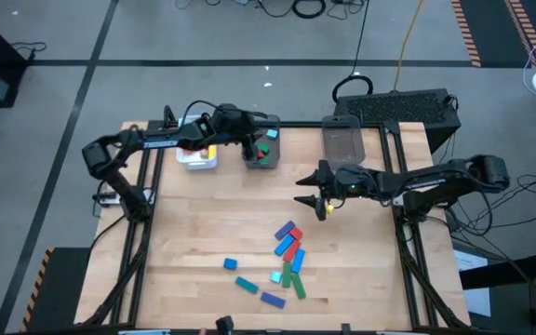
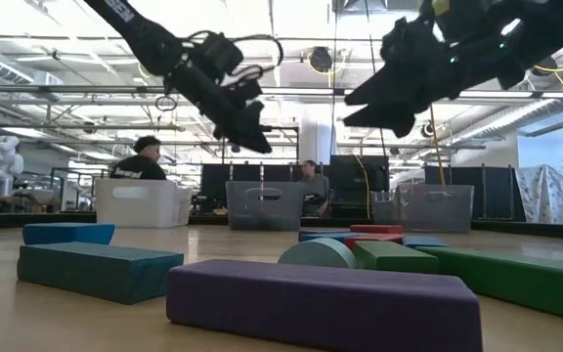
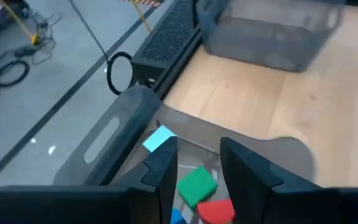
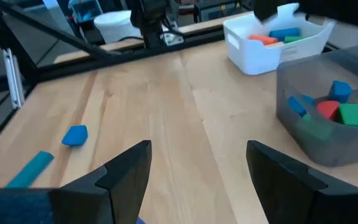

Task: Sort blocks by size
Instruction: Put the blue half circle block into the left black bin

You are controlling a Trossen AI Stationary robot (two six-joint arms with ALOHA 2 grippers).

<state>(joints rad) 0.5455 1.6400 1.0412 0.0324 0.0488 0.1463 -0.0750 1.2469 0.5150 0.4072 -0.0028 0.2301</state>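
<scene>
Both arms raised over the counter (image 1: 203, 214), jaws released and empty.

The left gripper (image 1: 249, 141) hovers above the middle grey bin (image 1: 261, 156) at the far edge, which holds red, green and blue blocks (image 3: 197, 185). The right gripper (image 1: 322, 205) hangs mid-counter with jaws spread wide. Most blocks (image 1: 287, 256) lie scattered near the front edge, a few more in the white tray (image 4: 278, 37) at far left.

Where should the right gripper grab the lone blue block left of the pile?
Come straight down on the blue block and pinch its two opposite flat sides. It lies flat on the table, apart from other blocks, so there's clearance all round. The right gripper is open and empty.
</scene>
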